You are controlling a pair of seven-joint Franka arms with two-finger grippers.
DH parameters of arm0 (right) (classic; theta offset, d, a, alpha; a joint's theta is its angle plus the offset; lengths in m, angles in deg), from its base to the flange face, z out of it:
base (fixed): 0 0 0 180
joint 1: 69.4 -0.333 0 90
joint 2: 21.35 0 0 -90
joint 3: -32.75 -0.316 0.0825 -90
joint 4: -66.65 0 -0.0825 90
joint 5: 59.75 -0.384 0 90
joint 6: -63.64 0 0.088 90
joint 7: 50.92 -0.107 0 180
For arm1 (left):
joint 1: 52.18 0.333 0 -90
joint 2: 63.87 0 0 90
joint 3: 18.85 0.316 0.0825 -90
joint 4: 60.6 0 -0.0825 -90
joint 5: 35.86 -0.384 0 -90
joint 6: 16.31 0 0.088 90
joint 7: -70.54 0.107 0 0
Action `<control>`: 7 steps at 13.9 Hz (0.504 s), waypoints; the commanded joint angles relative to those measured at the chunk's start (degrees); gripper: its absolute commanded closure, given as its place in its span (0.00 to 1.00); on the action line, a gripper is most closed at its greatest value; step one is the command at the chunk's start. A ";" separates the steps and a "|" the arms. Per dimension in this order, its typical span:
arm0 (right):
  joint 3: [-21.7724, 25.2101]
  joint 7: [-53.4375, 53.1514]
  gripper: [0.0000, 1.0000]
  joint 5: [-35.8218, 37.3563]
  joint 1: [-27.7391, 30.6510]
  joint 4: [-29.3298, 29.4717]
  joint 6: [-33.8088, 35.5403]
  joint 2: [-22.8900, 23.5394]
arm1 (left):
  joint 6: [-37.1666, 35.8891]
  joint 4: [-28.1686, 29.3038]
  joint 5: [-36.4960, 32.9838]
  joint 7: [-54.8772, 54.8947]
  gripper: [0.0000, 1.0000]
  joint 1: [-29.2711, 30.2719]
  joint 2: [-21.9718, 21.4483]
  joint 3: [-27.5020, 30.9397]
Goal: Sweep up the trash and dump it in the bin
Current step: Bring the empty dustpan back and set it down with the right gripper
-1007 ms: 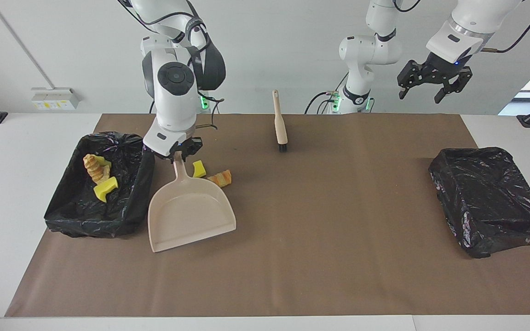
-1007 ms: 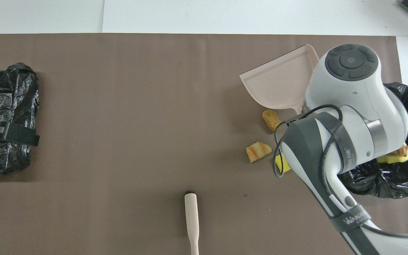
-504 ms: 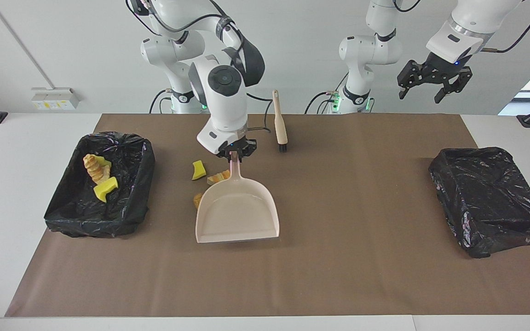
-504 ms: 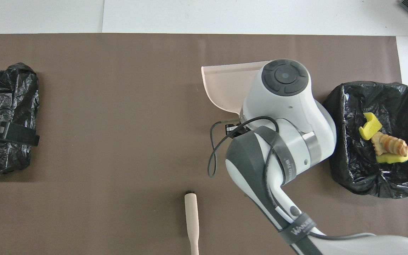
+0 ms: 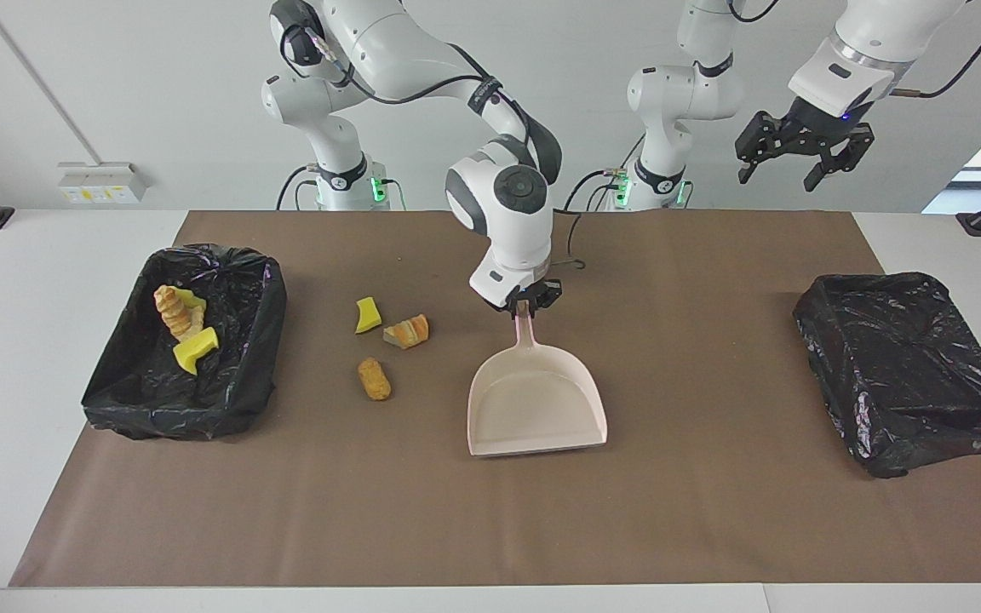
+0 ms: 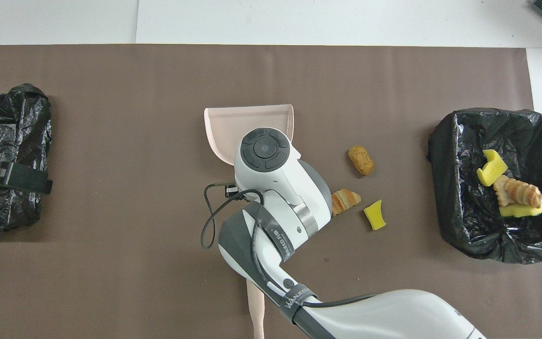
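My right gripper (image 5: 527,304) is shut on the handle of the pale pink dustpan (image 5: 537,409) (image 6: 247,123). The pan sits low at the middle of the mat, its mouth pointing away from the robots. Three bits of trash lie on the mat between the pan and the bin (image 5: 201,417) (image 6: 440,155) at the right arm's end: a yellow sponge piece (image 5: 366,315) (image 6: 374,215), a croissant piece (image 5: 408,331) (image 6: 345,201) and a brown bread piece (image 5: 374,378) (image 6: 361,160). A croissant (image 5: 177,311) and yellow sponge pieces (image 5: 195,349) lie in that bin. My left gripper (image 5: 801,157) waits open, high in the air.
A second black-lined bin (image 5: 908,366) (image 6: 7,141) stands at the left arm's end of the table. The beige brush handle (image 6: 255,310) shows near the robots, mostly under my right arm. A brown mat (image 5: 712,511) covers the table.
My right arm has carried the dustpan from beside the bin to the middle of the mat, uncovering the three bits on the mat. The left arm has not moved.
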 commanded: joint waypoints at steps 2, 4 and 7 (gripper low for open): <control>0.13 -0.64 1.00 -0.13 -0.52 1.48 -1.03 1.12 | -0.60 0.58 -0.94 0.42 0.00 0.22 -0.90 -0.30; 0.13 -0.64 1.00 -0.22 -0.52 1.39 -1.56 2.08 | -0.69 0.58 -1.02 0.33 0.00 0.22 -0.90 -0.21; 0.13 -0.46 0.82 0.04 -0.26 1.21 -2.97 2.88 | -0.69 0.58 -1.02 0.42 0.00 0.22 -0.90 -0.21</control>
